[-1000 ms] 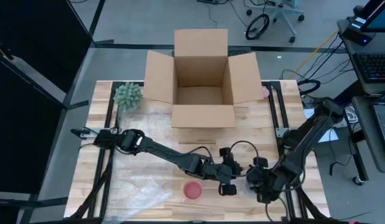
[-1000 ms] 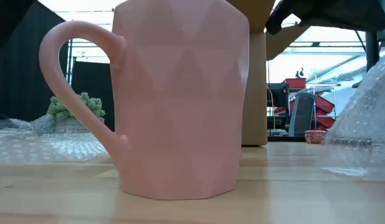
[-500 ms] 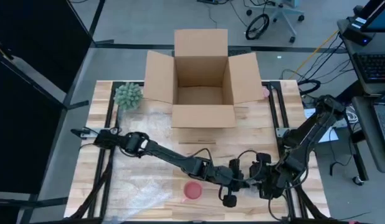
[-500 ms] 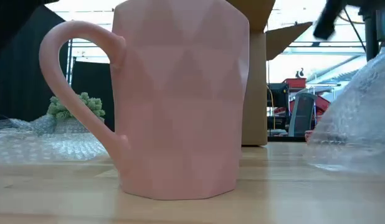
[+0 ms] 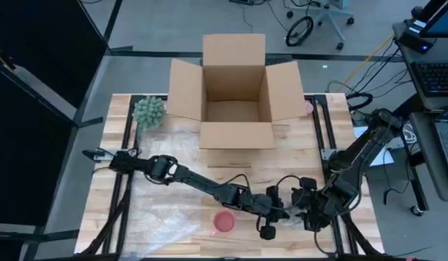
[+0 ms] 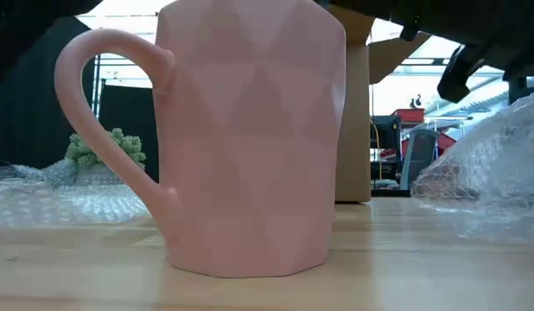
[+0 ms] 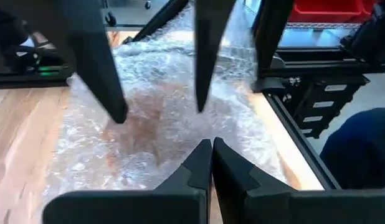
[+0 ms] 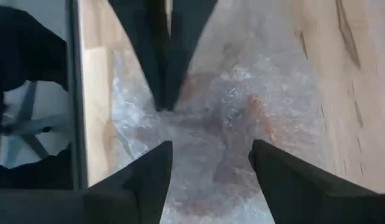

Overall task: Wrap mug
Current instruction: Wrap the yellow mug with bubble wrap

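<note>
A pink faceted mug [image 5: 224, 221] stands upright on its base near the table's front edge, its handle [image 6: 85, 95] pointing left in the low view. To its right a sheet of clear bubble wrap [image 6: 487, 164] lies bunched on the wood. My left gripper [image 7: 211, 144] reaches past the mug and is shut above this wrap. My right gripper [image 8: 210, 148] faces it from the table's right side, open, with its fingers over the same wrap [image 8: 233, 124] and the left fingertips just ahead of them. My left gripper holds nothing between its two fingertips. It comes from the table's left side, slanting down. Part of the wrap stands up in a hump, while the rest of the sheet [image 7: 149, 155] lies on the table.
An open cardboard box [image 5: 235, 94] stands at the far middle, with a green spiky ball [image 5: 148, 111] to its left. Another sheet of bubble wrap [image 5: 162, 226] lies at the near left. A black rail [image 5: 331, 167] runs along the table's right edge.
My left gripper has moved toward the table's right and near edges, past the mug, to meet my right gripper. The bubble wrap has come down lower, and its edge has come nearer the mug. The mug has stayed still.
</note>
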Controlling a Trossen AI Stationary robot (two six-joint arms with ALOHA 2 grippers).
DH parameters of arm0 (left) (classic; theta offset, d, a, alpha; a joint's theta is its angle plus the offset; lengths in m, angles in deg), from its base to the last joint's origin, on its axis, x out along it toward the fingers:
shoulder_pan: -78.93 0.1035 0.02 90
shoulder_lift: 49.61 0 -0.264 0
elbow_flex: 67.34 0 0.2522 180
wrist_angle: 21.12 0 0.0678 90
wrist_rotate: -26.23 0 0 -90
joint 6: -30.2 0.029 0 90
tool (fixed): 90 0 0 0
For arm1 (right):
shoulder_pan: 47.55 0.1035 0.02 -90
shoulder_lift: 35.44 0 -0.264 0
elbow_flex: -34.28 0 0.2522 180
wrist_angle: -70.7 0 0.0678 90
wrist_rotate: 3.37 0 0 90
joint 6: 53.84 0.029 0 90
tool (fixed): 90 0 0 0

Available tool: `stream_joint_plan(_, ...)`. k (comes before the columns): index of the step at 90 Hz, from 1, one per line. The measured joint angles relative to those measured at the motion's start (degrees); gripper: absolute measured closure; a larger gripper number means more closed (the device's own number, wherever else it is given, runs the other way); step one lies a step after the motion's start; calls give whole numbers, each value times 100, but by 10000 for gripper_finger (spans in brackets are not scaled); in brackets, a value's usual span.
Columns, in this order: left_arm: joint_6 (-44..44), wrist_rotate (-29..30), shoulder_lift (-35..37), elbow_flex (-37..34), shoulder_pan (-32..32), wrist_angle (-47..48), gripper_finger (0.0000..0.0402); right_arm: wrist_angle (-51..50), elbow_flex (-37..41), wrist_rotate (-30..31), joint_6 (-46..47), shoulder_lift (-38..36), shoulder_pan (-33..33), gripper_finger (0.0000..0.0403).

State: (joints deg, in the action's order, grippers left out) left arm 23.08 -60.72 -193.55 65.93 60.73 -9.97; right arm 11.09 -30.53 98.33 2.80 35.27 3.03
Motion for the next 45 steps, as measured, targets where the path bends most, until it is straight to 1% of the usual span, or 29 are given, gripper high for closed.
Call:
stream_joint_plan(10,0,3,0,0,0,34,402,-26,-2,26,-21,-248,0,195)
stream_joint_plan(18,-2,7,0,0,7,35,402,-326,-2,35,15,-352,0,195)
stream_joint_plan(24,-2,9,0,0,7,35,402,-728,-2,-31,268,-367,0,195)
stream_joint_plan(32,-4,11,0,0,7,47,402,-1089,-2,-310,648,-351,22,195)
stream_joint_plan(37,-3,13,0,0,7,53,402,-1094,-2,-410,857,-323,68,195)
stream_joint_plan(45,-2,15,0,0,13,53,402,-898,-2,-394,1117,-232,115,195)
